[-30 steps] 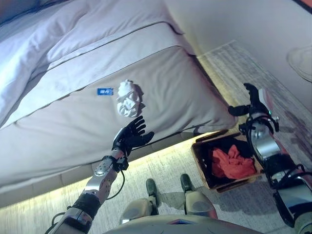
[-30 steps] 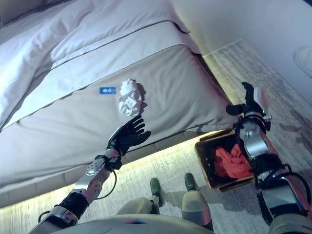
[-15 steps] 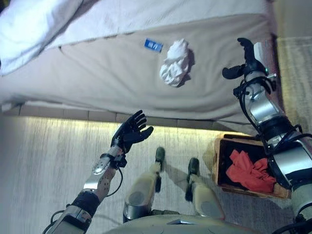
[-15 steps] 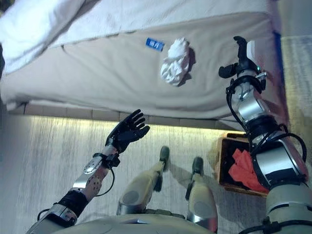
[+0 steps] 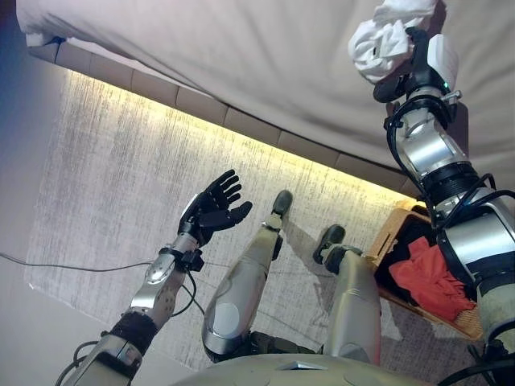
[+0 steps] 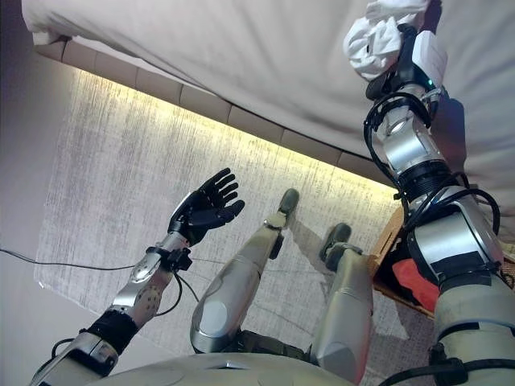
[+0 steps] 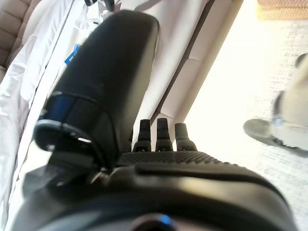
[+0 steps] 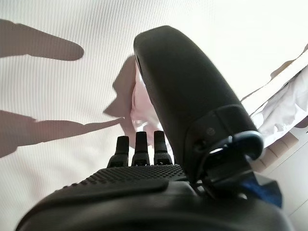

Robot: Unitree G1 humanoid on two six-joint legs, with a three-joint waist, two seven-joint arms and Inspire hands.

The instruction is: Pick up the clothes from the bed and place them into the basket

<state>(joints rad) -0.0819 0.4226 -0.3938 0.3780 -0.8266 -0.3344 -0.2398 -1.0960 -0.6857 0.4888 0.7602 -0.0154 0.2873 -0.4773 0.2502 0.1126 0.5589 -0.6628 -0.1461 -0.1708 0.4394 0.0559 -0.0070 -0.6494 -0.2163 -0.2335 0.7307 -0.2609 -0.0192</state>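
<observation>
Grey carpet (image 5: 121,161) fills the ground nearest us, lit along its far edge by a warm strip under the bed's base. Low at our right side stands the basket (image 5: 394,233), tucked partly behind our right arm, with a red garment (image 5: 430,277) already lying in it.

Our left hand (image 5: 211,211) hangs over the carpet, well short of the bed, palm facing inward and its fingers (image 5: 229,186) spread straight with nothing in them. It plays no part in what comes next.

Farther out, the bed (image 5: 241,56) spans the far side of the head views, its pale cover running out of frame. On it, toward our right, lies the crumpled white garment (image 5: 382,36), a loose bunched lump with no clear long axis. Our right hand (image 5: 418,60) is raised at the bed's level, just beside that lump and on its nearer side, so the garment lies to the left of the fingers, on the palm side. In the right wrist view the fingers (image 8: 139,144) stand straight and the thumb is held wide, with a fold of the white cloth (image 8: 139,96) showing just past them; nothing is gripped.

We judge the right hand is by far the nearer of the two, and the coming move calls for a short reach forward and down onto the heap before closing round it. Whether the hand already touches the cloth we cannot tell.
</observation>
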